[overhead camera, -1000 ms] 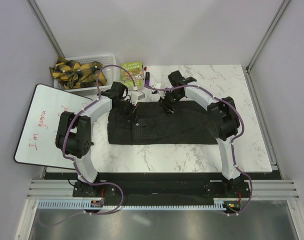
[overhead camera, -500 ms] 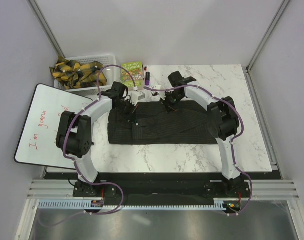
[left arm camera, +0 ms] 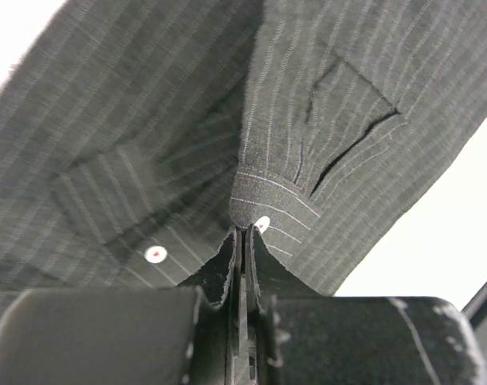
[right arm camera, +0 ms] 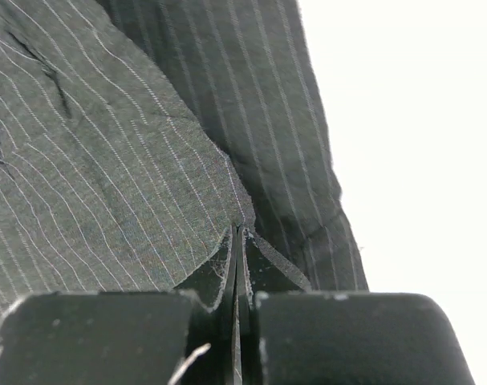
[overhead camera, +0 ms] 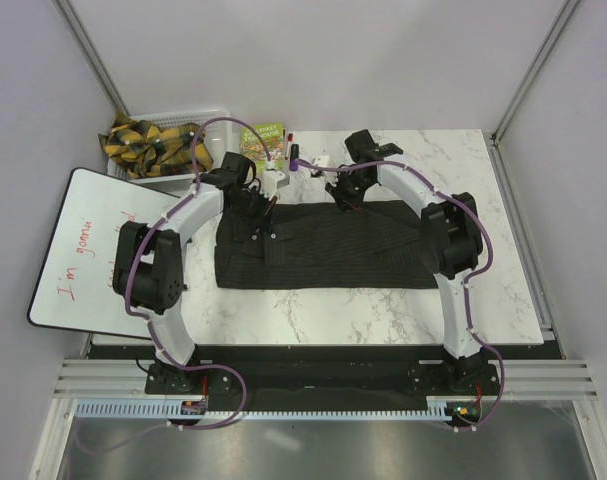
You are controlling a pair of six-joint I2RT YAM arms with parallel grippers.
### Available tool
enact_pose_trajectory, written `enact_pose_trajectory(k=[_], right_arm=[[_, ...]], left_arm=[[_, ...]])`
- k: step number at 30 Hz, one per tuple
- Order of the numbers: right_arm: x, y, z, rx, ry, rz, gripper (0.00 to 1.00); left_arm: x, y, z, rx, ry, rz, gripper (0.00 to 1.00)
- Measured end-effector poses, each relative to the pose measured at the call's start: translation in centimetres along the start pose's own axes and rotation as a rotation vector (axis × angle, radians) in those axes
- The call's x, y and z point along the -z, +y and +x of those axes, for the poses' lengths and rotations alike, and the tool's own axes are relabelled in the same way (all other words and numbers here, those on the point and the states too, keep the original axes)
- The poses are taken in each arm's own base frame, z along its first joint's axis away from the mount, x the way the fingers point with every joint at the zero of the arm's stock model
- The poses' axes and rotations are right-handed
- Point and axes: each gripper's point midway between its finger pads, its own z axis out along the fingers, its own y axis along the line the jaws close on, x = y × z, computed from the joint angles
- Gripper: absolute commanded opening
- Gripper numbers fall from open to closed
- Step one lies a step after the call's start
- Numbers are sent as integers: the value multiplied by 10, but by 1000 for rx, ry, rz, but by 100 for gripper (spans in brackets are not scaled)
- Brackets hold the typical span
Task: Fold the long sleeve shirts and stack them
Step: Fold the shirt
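One long sleeve shirt, dark charcoal with fine pale stripes, lies as a wide flat band across the marble table. My left gripper is over the left part of the shirt. In the left wrist view that gripper is shut on a buttoned cuff of the shirt. Further right on the far edge is my right gripper. In the right wrist view it is pinched shut on a rounded edge of the shirt.
A white basket holding yellow-and-black straps stands at the far left corner. A green book and a purple marker lie just beyond the shirt. A whiteboard overhangs the table's left side.
My right gripper has shut on the shirt's far edge. Both grippers have moved toward the far side of the table with the cloth in them.
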Motion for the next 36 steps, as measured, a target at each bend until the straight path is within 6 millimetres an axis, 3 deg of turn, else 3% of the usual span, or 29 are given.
enact_pose_trajectory(k=[1,2,3,8,12,16,20,21,24,27,30,36], right_arm=[[1,-3,1,-7,0,8,10],[2,-5,3,-11,3,14,32],[3,-6,4,-21,6,20,40],[4,-13,6,-62,22,61,54],[17,-20,10,-121,23,107,54],[63,-23,27,-193,29,195,52],[117,-7,44,-253,34,275,43],[127,-3,47,-260,34,287,42],[144,13,60,-297,35,302,36],[135,29,79,-346,70,268,33],[111,39,105,-396,136,227,30],[67,35,158,-462,283,210,27]], left_arm=[[0,2,-3,-3,-2,-8,2],[-1,7,-5,-6,-1,-23,2],[-2,9,-5,-5,2,-28,2],[-11,23,6,11,57,-80,2],[-14,39,15,26,96,-136,6],[-12,57,25,54,123,-187,16],[-9,65,27,70,123,-203,28],[-8,65,28,71,124,-206,35],[-8,67,28,75,128,-216,44],[-7,67,28,76,127,-216,45],[-5,66,26,73,118,-217,45],[12,58,12,44,59,-220,46]])
